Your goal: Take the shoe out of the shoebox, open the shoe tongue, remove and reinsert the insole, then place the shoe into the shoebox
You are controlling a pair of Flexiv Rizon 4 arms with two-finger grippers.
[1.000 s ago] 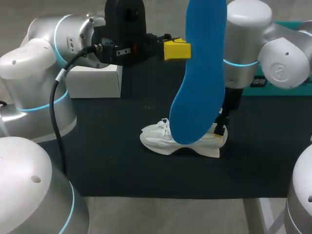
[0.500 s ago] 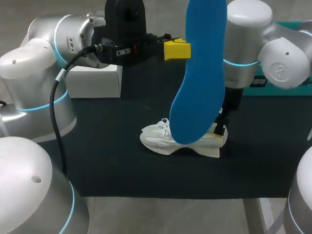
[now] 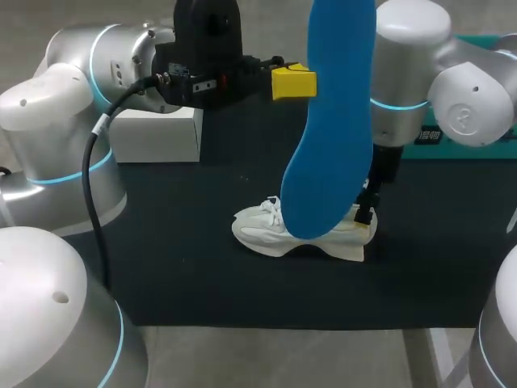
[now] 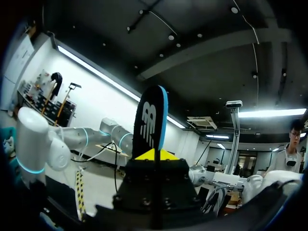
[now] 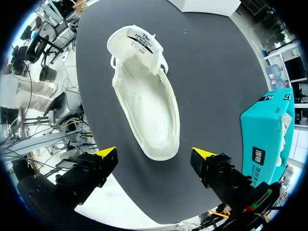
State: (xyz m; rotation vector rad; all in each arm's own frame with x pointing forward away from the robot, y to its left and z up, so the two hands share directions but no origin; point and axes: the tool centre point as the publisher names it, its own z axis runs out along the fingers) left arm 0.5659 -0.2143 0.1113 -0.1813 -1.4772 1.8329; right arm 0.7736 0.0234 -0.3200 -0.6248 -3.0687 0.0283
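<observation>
**Blue insole out, shoe lying empty on the mat**

Blue foam fills the middle of the head view. The insole (image 3: 331, 121) hangs high above the table, toe end down, pinched at its upper part by the left gripper (image 3: 292, 83). In the left wrist view the yellow tips press against it from both sides, with the insole standing on edge between them.

Below it, the white shoe (image 5: 147, 101) lies on the black mat (image 3: 202, 242), out of any box. Its tongue (image 5: 134, 41) is folded back and the inside looks bare.

The right gripper (image 5: 154, 161) hovers over the heel end with its fingers spread wide, touching nothing.

A teal box (image 5: 267, 130) stands at the mat's right edge and a white box (image 3: 157, 133) at its far left. I cannot tell which of them is the shoebox.

By my reading, three steps are done: the shoe is out, the tongue is open and the insole is removed. That leaves feeding the insole back into the shoe, probably toe first with the right gripper steadying the heel, then returning the shoe to its box.
</observation>
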